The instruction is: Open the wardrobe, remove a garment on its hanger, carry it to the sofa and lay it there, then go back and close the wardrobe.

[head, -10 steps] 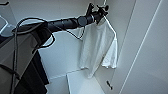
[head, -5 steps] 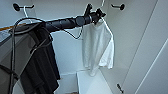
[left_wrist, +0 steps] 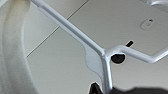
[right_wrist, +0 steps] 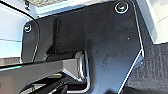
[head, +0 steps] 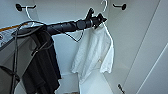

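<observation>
Item: white short-sleeved T-shirt (head: 93, 53), being carried on a thin white hanger (head: 108, 30) inside the open wardrobe (head: 130, 37). The garment is hanging at about 1 o'clock from the middle of the head view, its folds draping down toward 6 o'clock. The hanger's curved hook (head: 104, 4) is being held just beside the black peg (head: 119, 6) at 1 o'clock on the back wall; whether hook and peg are touching cannot be told.

Item: left claw (head: 98, 18), being held at the hanger's neck, at the end of the dark arm reaching in from 9 o'clock. It is judged to be closed on the hanger, the grip being placed there so that shirt and hanger are being handled as one piece and the fabric is being left undisturbed. In the left wrist view the hanger's white stem and shoulder arms (left_wrist: 105, 62) are being seen from below, rising out of the dark claw tips.

Item: black long-sleeved top (head: 42, 67), being left hanging at 8 o'clock from a second white hanger (head: 29, 17) on the peg (head: 19, 7) at 11 o'clock.

Item: right claw; its state cannot be told.

Labels and writing: none is being made out; no neck label is legible on the T-shirt.
</observation>
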`<state>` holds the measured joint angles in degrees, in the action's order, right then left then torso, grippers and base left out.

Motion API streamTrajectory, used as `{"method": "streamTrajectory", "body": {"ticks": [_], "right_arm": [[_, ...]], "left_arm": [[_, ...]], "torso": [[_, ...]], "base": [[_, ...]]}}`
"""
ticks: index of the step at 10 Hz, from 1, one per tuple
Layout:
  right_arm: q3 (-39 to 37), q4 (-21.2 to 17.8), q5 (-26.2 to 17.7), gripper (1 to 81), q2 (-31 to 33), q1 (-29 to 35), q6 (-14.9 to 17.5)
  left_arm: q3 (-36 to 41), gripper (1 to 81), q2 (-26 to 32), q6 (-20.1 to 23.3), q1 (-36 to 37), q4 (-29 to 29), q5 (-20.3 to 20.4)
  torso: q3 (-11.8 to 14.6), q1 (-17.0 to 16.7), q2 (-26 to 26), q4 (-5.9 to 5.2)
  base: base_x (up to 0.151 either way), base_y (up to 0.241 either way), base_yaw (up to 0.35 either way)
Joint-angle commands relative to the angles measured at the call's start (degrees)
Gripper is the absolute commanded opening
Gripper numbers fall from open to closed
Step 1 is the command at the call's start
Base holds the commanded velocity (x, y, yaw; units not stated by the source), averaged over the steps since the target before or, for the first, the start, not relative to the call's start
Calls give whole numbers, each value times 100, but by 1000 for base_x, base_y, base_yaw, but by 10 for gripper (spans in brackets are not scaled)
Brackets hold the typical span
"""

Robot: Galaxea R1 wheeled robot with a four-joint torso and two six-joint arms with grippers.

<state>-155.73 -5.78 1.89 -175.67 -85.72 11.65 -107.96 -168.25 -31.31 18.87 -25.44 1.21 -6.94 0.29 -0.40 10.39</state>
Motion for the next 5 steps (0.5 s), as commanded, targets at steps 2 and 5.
{"method": "streamTrajectory", "body": {"ticks": [2, 5], "right_arm": [[27, -64, -338, 811, 3, 226, -14], [35, -64, -277, 811, 2, 226, -14]], "left_arm": [[363, 10, 72, 169, 824, 268, 231], [242, 10, -452, 160, 605, 277, 196]], "torso": [[0, 0, 0, 0], [0, -2, 0, 0]], "base": [[0, 0, 0], [0, 0, 0]]}}
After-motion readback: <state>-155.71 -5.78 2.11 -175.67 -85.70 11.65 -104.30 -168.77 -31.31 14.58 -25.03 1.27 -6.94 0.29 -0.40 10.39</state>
